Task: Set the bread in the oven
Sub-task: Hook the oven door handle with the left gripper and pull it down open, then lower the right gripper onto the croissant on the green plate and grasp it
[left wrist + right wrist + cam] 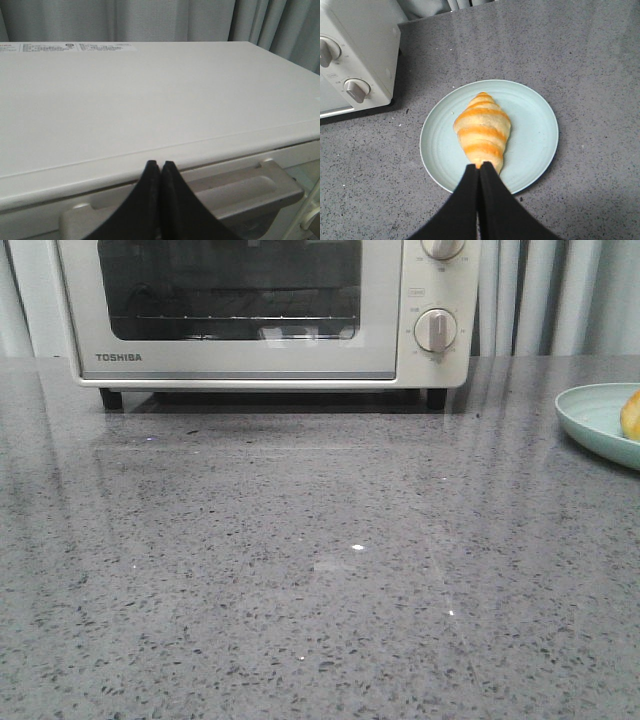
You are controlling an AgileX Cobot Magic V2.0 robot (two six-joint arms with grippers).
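The cream-white Toshiba oven [260,310] stands at the back of the grey table with its glass door closed. The left wrist view shows its flat top [150,100] and the door handle [250,187] just below the edge. My left gripper [160,165] is shut and empty, hovering above the handle. The bread [482,130], a golden striped croissant, lies on a pale blue plate [530,150]; a sliver of it shows in the front view [632,415]. My right gripper [479,167] is shut and empty, above the bread's near tip.
Two round knobs [436,330] sit on the oven's right panel, also seen in the right wrist view [356,90]. The plate [595,415] is to the right of the oven. Grey curtains [150,20] hang behind the oven.
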